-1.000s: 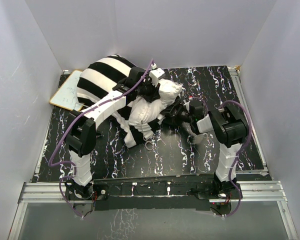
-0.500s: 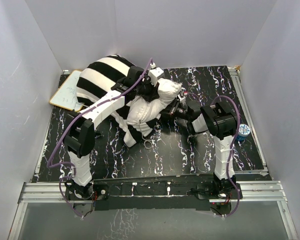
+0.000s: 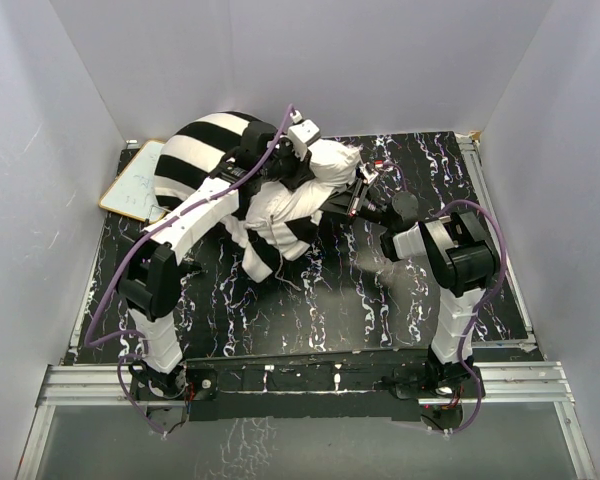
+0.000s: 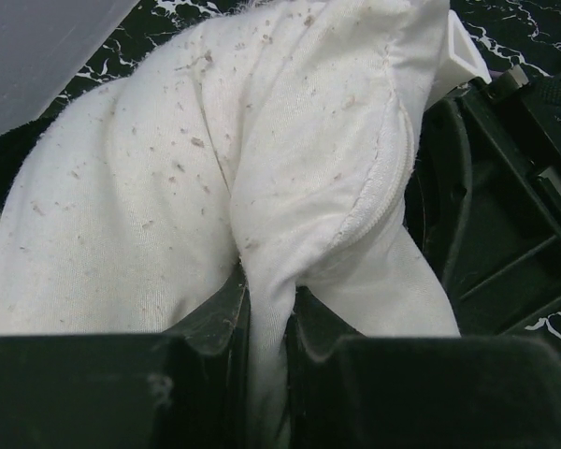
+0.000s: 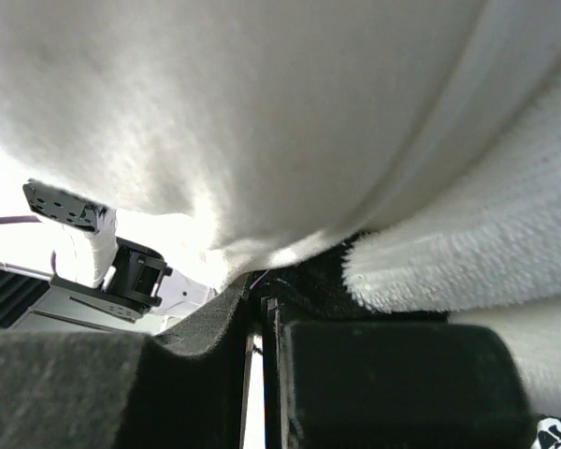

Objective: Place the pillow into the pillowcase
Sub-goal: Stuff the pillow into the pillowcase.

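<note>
Pillow (image 3: 305, 195) bunched between claws, left part inside striped pillowcase (image 3: 202, 150). Left claw (image 4: 266, 323) pinches pillow fold. Right claw (image 5: 262, 327) shut at pillow's right end, hold unclear. Pillowcase lies left of both.

In the last second the right gripper (image 3: 362, 193) has reached in and closed at the right end of the pillow (image 3: 292, 205), perhaps nipping cloth, while the pillow has shifted slightly back toward the pillowcase (image 3: 202, 150).

Small whiteboard (image 3: 133, 186), wood-framed, faint scribbles, upper left of frame, lying flat at table edge. Black white-veined table (image 3: 360, 300). Metal rail (image 3: 310, 384) along bottom.
</note>
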Motion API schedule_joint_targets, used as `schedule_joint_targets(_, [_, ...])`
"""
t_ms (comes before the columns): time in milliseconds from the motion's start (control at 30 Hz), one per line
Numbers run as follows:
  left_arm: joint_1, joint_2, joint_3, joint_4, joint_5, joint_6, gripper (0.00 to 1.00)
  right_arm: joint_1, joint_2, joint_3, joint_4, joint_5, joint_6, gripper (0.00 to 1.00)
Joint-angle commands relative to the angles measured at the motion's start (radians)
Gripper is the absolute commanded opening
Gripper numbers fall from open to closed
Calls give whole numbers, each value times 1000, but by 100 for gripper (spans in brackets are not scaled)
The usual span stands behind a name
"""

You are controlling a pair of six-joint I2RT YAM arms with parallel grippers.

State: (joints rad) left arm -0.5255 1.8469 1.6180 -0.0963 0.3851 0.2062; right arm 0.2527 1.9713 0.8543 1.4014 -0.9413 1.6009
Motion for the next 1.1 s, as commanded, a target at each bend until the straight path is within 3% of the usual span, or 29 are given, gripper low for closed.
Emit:
schedule_joint_targets(0, [31,34,-30,-64,-38,52,0,12,-104,66,424,-27,79,8])
schedule_joint_targets(300, [58,168,-56,-86,-99,34,0,39,-107,47,425,-36,50,8])
schedule_joint_targets(467, [99,243,2,-99,-12,-10,0,21,-157,-7,409,-80,0,8])
schedule_joint_targets(567, [98,258,-6,-78,99,-45,0,-5,-206,-14,279,-130,-121,8])
schedule_joint_targets(667, [98,219,-62,-40,166,-72,0,-59,-275,-20,47,-189,-346,9])
schedule_joint_targets(800, [97,112,-120,-16,203,-127,0,-128,-289,2,-6,-331,-404,24])
schedule_joint_targets(833, [98,76,-138,-2,203,-148,2,-139,-286,20,-10,-365,-380,29])
schedule_joint_targets(933, [98,-40,-197,54,195,-254,31,-168,-275,79,-152,-413,-256,43])
schedule_joint_targets(1000, [98,-115,-220,71,197,-319,42,-173,-273,109,-171,-413,-79,45])
schedule_joint_targets(1067, [99,-178,-233,68,209,-386,46,-172,-282,161,-326,-416,28,44])
